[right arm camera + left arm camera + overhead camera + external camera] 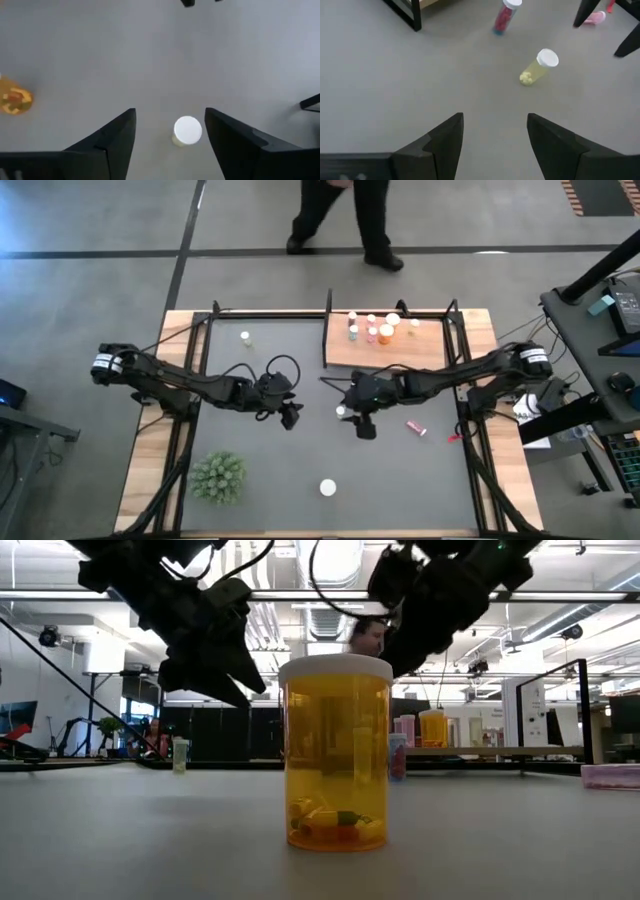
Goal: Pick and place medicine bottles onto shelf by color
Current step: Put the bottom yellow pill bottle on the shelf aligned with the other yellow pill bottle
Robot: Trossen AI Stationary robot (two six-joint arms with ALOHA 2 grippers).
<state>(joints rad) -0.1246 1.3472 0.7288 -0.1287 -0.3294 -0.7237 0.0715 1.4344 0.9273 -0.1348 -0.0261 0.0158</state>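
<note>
A yellow-green medicine bottle with a white cap stands upright on the dark mat near its middle. My right gripper hovers open above it, one finger on either side, touching nothing. The same bottle shows ahead of my left gripper, which is open over bare mat just left of centre. A pink-red bottle stands farther off. Another pink bottle lies on its side to the right. An orange bottle stands near the front edge. Several bottles stand on the shelf at the far right.
A spiky green plant sits at the mat's near left corner. One small bottle stands alone at the far left. Black frame posts rise beside the shelf. A person stands beyond the table's far edge.
</note>
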